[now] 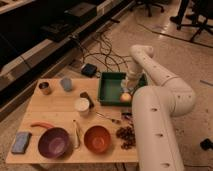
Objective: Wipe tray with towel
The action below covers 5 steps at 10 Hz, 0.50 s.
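Observation:
The green tray [110, 89] sits at the table's far right edge. My gripper [126, 90] reaches down from the white arm [150, 65] into the tray's right side. A small pale orange thing [125, 97] lies near the middle of the tray's near side, right under the gripper's tip. It is a round fruit, not the towel, but I cannot tell whether the gripper holds it.
On the wooden table [55, 112] are a white cup [82, 105], metal can [44, 88], grey-blue cup [66, 83], purple bowl [53, 142], orange bowl [97, 138], blue sponge [21, 142] and dark nuts [126, 136]. My arm's thick lower link [152, 130] covers the table's right edge. Cables and a black box [90, 70] lie on the floor behind.

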Each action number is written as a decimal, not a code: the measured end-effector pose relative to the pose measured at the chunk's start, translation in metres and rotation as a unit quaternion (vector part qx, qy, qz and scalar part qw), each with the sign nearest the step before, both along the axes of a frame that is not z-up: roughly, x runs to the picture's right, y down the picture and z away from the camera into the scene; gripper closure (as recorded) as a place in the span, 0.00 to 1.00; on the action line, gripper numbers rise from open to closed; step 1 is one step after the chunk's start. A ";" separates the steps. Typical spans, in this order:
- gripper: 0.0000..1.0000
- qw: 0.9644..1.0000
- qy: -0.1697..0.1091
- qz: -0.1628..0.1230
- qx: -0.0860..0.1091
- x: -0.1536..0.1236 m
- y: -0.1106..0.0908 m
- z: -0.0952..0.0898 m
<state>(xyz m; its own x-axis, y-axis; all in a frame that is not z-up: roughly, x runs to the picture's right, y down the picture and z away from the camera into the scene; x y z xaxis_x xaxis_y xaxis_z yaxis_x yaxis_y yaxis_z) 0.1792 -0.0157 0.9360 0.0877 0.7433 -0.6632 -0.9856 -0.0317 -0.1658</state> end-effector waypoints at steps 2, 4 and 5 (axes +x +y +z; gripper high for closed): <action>1.00 1.000 0.016 0.012 0.004 0.020 0.004 -0.010; 1.00 0.999 0.024 0.021 0.000 0.033 0.013 -0.020; 1.00 0.999 0.026 0.024 -0.002 0.033 0.018 -0.024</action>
